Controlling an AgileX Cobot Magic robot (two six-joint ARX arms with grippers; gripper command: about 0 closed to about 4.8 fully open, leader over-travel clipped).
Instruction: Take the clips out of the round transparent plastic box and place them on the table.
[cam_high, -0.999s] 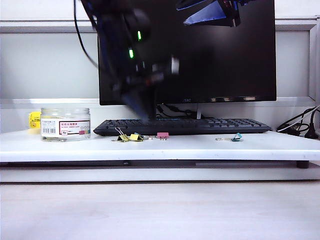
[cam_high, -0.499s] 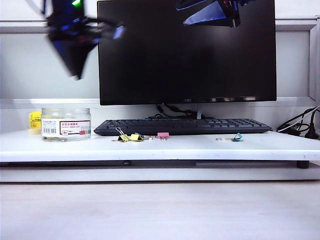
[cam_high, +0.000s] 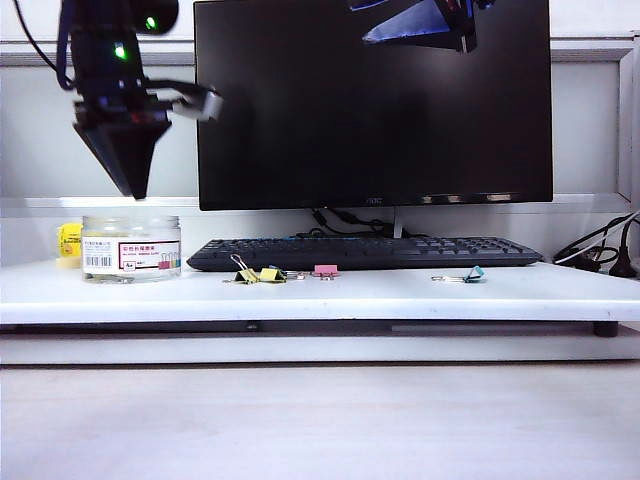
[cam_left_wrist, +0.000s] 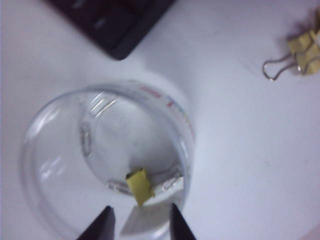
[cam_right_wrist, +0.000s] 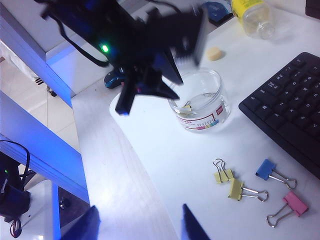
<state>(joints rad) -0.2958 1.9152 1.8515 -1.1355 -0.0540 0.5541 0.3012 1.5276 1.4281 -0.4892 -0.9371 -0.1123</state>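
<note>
While the left pincer (cam_high: 130, 190) hangs point-down in the air with its fingers apart and nothing between them, the round transparent plastic box (cam_high: 131, 249) with the white barcode label stands right beneath it on the long white counter (cam_high: 400, 292), not touched. From the left wrist, the pincer (cam_left_wrist: 141, 222) looks straight into the open box (cam_left_wrist: 107, 160), where one small yellow binder clip (cam_left_wrist: 139, 186) with wire handles lies on the bottom against the wall. To the right of that pincer and lower, two more yellow binder clips (cam_high: 257, 273) lie on the counter in front of the black keyboard (cam_high: 365, 252), then a pink clip (cam_high: 325, 270), and farther right a teal clip (cam_high: 470, 274). High before the black monitor (cam_high: 400, 120), well above the clips, the right pincer (cam_high: 420, 25) hovers; in its wrist view its fingers (cam_right_wrist: 189, 225) stand apart and empty (cam_right_wrist: 137, 225), with the clips on the counter below.
</note>
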